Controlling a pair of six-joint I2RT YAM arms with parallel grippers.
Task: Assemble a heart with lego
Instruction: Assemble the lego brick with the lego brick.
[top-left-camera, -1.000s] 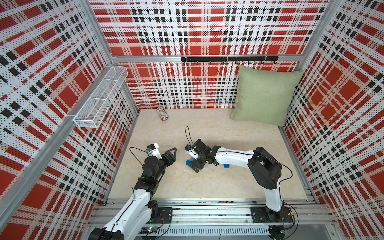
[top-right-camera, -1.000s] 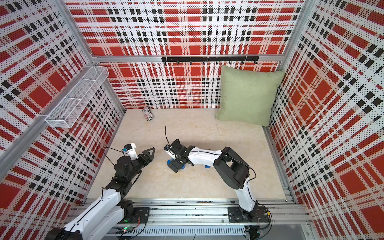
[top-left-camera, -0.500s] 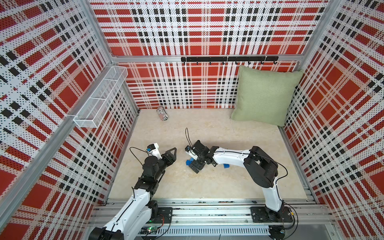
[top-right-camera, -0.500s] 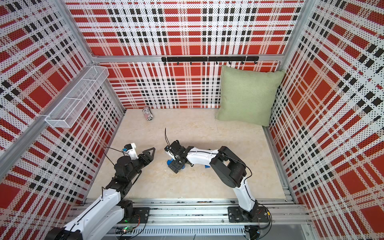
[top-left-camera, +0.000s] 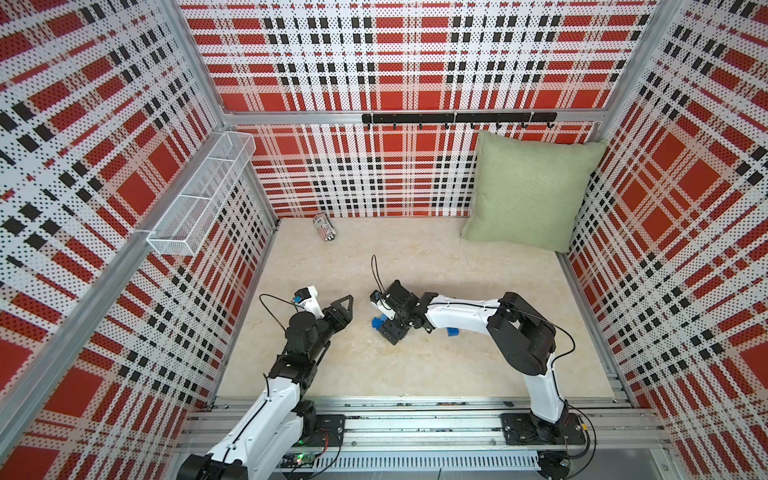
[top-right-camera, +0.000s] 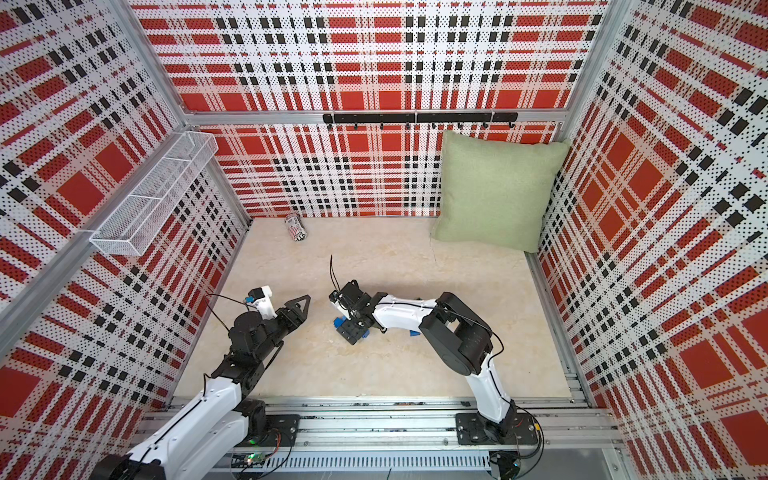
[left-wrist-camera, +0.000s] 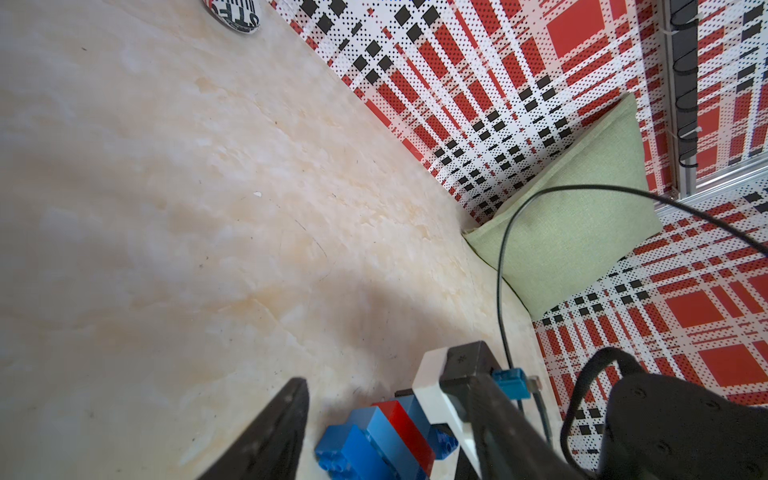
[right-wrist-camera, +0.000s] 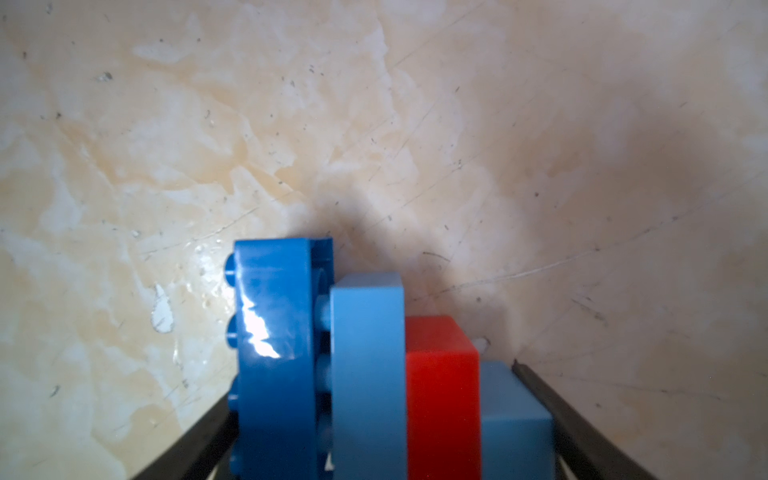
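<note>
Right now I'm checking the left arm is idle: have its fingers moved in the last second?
No. The left fingers sit equally far from the striped can.

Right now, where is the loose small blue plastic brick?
In both top views the loose small blue plastic brick lies on the table, partly under the right arm's white forearm.

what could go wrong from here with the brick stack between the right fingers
The dark blue brick sits gapped from the heart, studs showing; squeezed by the right gripper, it could skew or pop off. The loose blue brick under the right arm could get swept.
</note>
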